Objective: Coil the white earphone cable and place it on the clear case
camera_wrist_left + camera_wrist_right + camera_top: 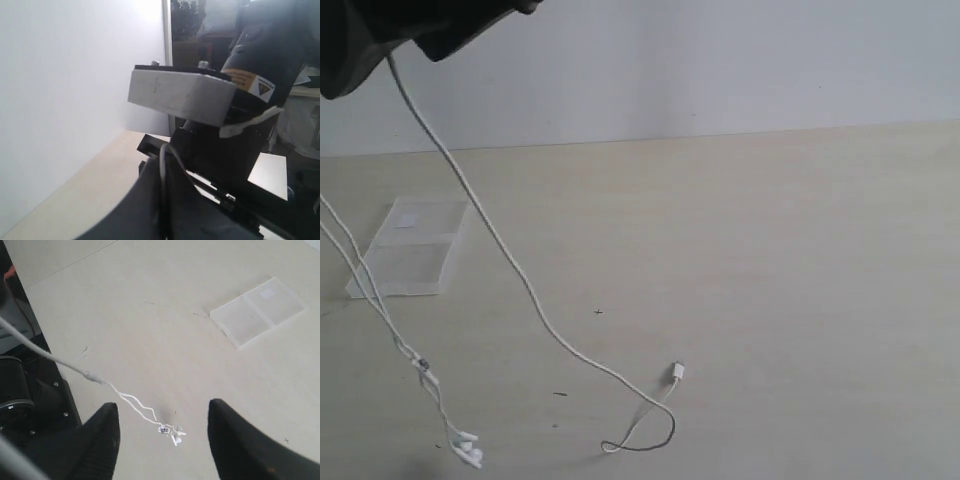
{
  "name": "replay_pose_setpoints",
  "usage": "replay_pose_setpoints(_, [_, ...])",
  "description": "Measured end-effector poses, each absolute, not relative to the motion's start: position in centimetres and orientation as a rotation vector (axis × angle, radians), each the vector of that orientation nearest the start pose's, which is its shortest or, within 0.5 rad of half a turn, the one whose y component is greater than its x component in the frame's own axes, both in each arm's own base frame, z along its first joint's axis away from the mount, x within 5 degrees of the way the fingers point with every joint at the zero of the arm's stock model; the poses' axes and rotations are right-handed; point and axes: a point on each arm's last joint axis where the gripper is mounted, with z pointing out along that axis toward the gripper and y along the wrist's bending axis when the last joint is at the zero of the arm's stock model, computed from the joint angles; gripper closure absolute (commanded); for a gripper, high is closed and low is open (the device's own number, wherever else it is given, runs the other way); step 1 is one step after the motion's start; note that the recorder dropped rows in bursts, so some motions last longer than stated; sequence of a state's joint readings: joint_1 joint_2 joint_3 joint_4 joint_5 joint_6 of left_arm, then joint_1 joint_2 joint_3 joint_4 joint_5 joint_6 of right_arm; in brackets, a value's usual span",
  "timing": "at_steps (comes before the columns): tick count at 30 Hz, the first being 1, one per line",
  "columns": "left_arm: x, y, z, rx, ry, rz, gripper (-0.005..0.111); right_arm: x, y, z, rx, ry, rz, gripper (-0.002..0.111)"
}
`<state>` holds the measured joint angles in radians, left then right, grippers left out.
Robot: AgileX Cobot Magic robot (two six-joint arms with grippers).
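Observation:
The white earphone cable (pixel 510 265) hangs from my left gripper (pixel 390 40), raised out of the exterior view. One strand slopes down to a loop and the small plug (pixel 677 373) on the table. Another strand drops along the left edge to the two earbuds (pixel 470 455). In the left wrist view the left gripper (pixel 161 170) is shut, with the cable (pixel 163 160) pinched between its fingers. My right gripper (pixel 164 406) is open high above the table, with the earbuds (pixel 175 435) far below it. The clear case (pixel 415 250) lies flat at the left, apart from both grippers.
The beige table (pixel 770 300) ends at a white wall (pixel 720 60) at the back. In the right wrist view a black robot base (pixel 20 390) stands beyond the table's edge. In the left wrist view the other arm's black body (pixel 250 75) is close by.

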<state>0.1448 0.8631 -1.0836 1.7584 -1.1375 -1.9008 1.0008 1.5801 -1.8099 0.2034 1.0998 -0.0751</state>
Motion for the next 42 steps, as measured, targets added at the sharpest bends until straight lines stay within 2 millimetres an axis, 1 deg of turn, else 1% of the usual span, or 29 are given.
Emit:
replay_pose_setpoints(8, [13.0,-6.3,45.7,0.777,1.456,-0.714,0.107,15.9,27.8,43.9,-1.212,2.092,0.705,0.056])
replay_pose_setpoints(14, [13.0,-6.3,45.7,0.776,1.456,-0.712,0.107,15.5,27.0,43.1,-1.184,2.101,0.713,0.062])
replay_pose_setpoints(18, [13.0,-6.3,45.7,0.774,1.456,-0.711,0.107,15.3,26.8,42.7,-1.176,2.102,0.714,0.073])
replay_pose_setpoints(20, [13.0,-6.3,45.7,0.774,1.456,-0.711,0.107,15.4,26.8,42.6,-1.173,2.101,0.715,0.08])
replay_pose_setpoints(26, [13.0,-6.3,45.7,0.771,1.458,-0.714,0.107,15.6,27.1,43.0,-1.131,2.047,0.742,0.085])
replay_pose_setpoints(27, [13.0,-6.3,45.7,0.771,1.458,-0.714,0.107,15.6,27.1,43.0,-1.13,2.046,0.743,0.092])
replay_pose_setpoints(28, [13.0,-6.3,45.7,0.771,1.458,-0.714,0.107,15.6,27.1,43.1,-1.129,2.044,0.744,0.096])
replay_pose_setpoints(29, [13.0,-6.3,45.7,0.77,1.459,-0.716,0.107,15.6,27.0,43.1,-1.129,2.041,0.739,0.108])
replay_pose_setpoints(31, [13.0,-6.3,45.7,0.768,1.46,-0.717,0.107,15.5,26.4,43.6,-1.13,2.017,0.7,0.108])
replay_pose_setpoints(32, [13.0,-6.3,45.7,0.766,1.46,-0.716,0.107,15.4,25.6,44.3,-1.122,1.986,0.654,0.108])
replay_pose_setpoints(33, [13.0,-6.3,45.7,0.766,1.46,-0.716,0.107,15.4,25.2,44.6,-1.109,1.976,0.639,0.108])
replay_pose_setpoints(34, [13.0,-6.3,45.7,0.766,1.46,-0.716,0.107,15.2,24.2,45.5,-1.079,1.947,0.601,0.108])
replay_pose_setpoints(35, [13.0,-6.3,45.7,0.766,1.46,-0.716,0.107,15.1,23.7,45.9,-1.067,1.93,0.586,0.108])
replay_pose_setpoints(36, [13.1,-6.2,45.7,0.765,1.46,-0.715,0.107,14.8,23.0,46.9,-1.049,1.898,0.577,0.108])
replay_pose_setpoints(39, [13.1,-6.2,45.7,0.761,1.461,-0.714,0.107,14.4,22.2,48.9,-1.008,1.837,0.596,0.108])
replay_pose_setpoints(42, [13.6,-6.1,45.1,0.747,1.482,-0.724,0.107,13.9,21.4,51.7,-0.957,1.745,0.634,0.108])
